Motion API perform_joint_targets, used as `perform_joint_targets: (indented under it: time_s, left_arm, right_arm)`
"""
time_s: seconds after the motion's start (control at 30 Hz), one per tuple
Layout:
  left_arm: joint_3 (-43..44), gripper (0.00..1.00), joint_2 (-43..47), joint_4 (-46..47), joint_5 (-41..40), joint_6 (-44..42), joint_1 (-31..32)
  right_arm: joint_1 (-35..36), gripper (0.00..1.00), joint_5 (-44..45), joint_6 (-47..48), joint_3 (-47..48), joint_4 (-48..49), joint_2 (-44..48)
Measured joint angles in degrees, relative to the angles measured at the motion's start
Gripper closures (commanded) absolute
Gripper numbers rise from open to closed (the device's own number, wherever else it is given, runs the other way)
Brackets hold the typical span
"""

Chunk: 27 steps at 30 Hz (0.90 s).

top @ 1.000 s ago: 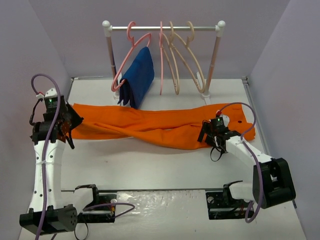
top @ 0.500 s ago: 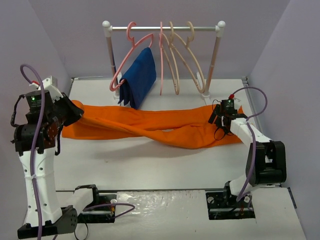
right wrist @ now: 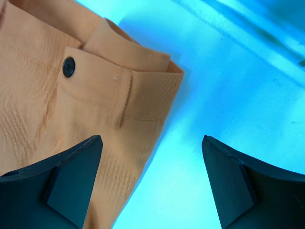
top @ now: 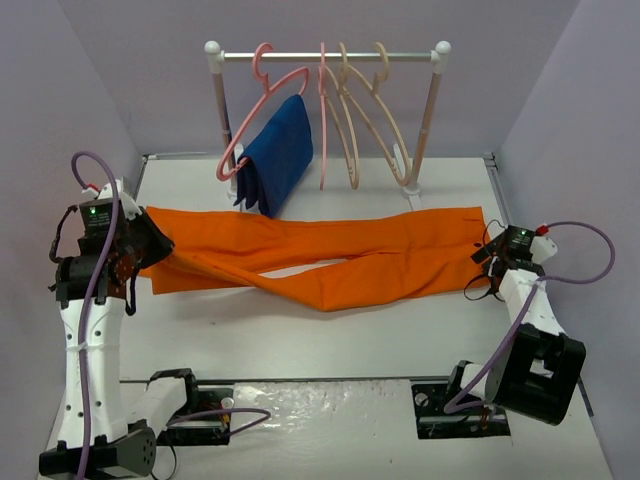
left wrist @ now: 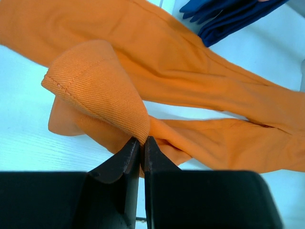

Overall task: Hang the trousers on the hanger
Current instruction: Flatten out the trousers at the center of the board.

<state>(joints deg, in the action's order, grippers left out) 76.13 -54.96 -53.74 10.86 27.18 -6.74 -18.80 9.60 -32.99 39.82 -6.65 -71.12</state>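
The orange trousers lie stretched out along the table, waistband at the right and legs at the left. My left gripper is shut on a folded leg hem and holds it well above the table; the pinch shows in the left wrist view. My right gripper is open and empty at the waistband end. In the right wrist view one finger is over the waistband corner by the button and the other over bare table. Two cream-beige hangers hang on the rail.
A clothes rail on two posts stands at the back. A pink hanger carries a folded dark blue garment; a second pink hanger hangs beside it. Walls close in on the left, right and back.
My right gripper has moved out to the right past the waist end. The trousers now lie flatter and straighter. My left gripper rose, then came back down, still holding the hem.
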Motion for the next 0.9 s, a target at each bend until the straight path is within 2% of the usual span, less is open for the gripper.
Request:
perform_joint_targets:
  time_s: [0.2,0.37,0.4,0.43,0.5,0.53,0.57,0.6,0.67,0.77,0.9]
  left_arm:
    - [-2.29,1.00,0.22,1.54,-0.24,-0.03,0.00]
    - [-3.69,1.00,1.56,2.70,-0.37,-0.19,0.00]
    - [-4.06,1.00,1.70,2.83,-0.42,-0.20,0.00]
    - [-4.51,1.00,1.79,2.98,-0.50,-0.21,0.00]
    - [-5.31,1.00,1.88,3.06,-0.76,-0.25,0.00]
    - [-5.65,1.00,1.86,3.00,-0.91,-0.29,0.00]
    - [-5.81,1.00,1.84,2.93,-1.10,-0.36,0.00]
    - [-5.84,1.00,1.82,2.86,-1.31,-0.43,0.00]
    - [-5.81,1.00,1.86,2.76,-1.92,-0.63,0.00]
    - [-4.42,1.00,1.81,1.84,-3.30,-1.04,0.00]
    - [-0.77,1.00,1.79,-0.17,-5.20,-1.69,0.00]
  right_arm:
    - [-7.88,0.19,-10.66,-1.67,-5.76,6.43,-2.79]
    - [-9.56,0.23,-18.37,-1.83,-6.76,17.29,-9.09]
    - [-9.58,0.30,-19.87,-1.93,-7.00,20.23,-10.26]
    - [-9.58,0.43,-21.36,-1.99,-7.20,23.05,-11.49]
    - [-9.64,0.76,-23.79,-2.24,-7.38,27.58,-13.67]
    - [-9.63,0.88,-24.58,-2.15,-7.53,28.67,-14.59]
    - [-9.62,0.97,-25.10,-2.07,-7.72,29.17,-15.10]
    - [-9.60,1.00,-25.41,-2.02,-7.95,29.22,-15.30]
    - [-9.05,1.00,-24.59,-1.57,-8.09,27.01,-13.71]
    - [-5.47,1.00,-18.78,0.25,-5.78,16.74,-6.39]
    - [-0.55,1.00,-10.66,2.20,6.69,0.56,-0.22]
